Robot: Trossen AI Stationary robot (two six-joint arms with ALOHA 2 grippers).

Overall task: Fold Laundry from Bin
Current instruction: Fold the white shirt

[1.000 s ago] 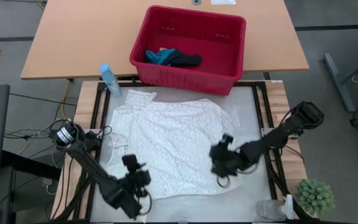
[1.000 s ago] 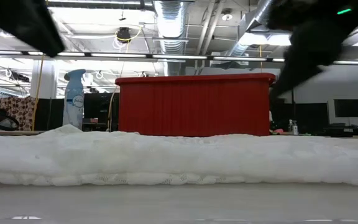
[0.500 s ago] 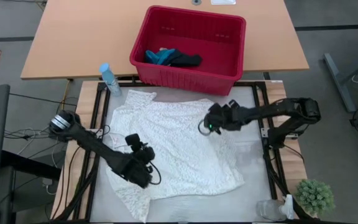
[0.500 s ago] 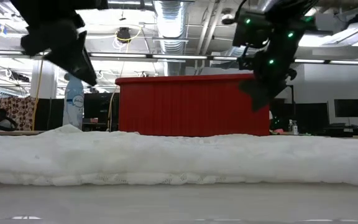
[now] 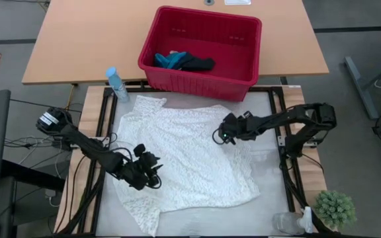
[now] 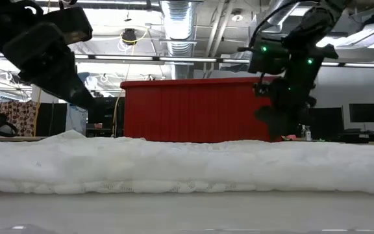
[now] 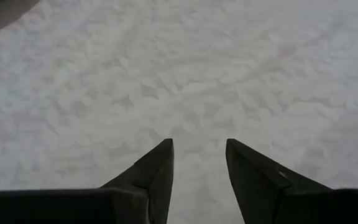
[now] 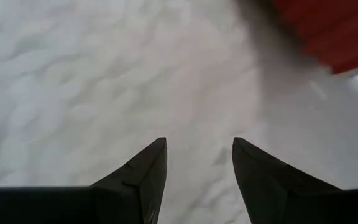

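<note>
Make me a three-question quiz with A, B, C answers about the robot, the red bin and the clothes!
1. Where is the white cloth?
A. In the bin
B. Spread on the table
C. On the floor

2. What colour is the bin?
A. Red
B. Green
C. Yellow

3. How is the left gripper?
A. Open, holding nothing
C. Shut on a bottle
B. Shut on the bin's rim

Answers:
1 B: the high view shows the white cloth lying flat on the table in front of the bin.
2 A: its walls are red in the high and low views.
3 A: the left wrist view shows a gap between its fingers with only white cloth beyond.

The right gripper is open too, over the cloth near the bin.
</note>
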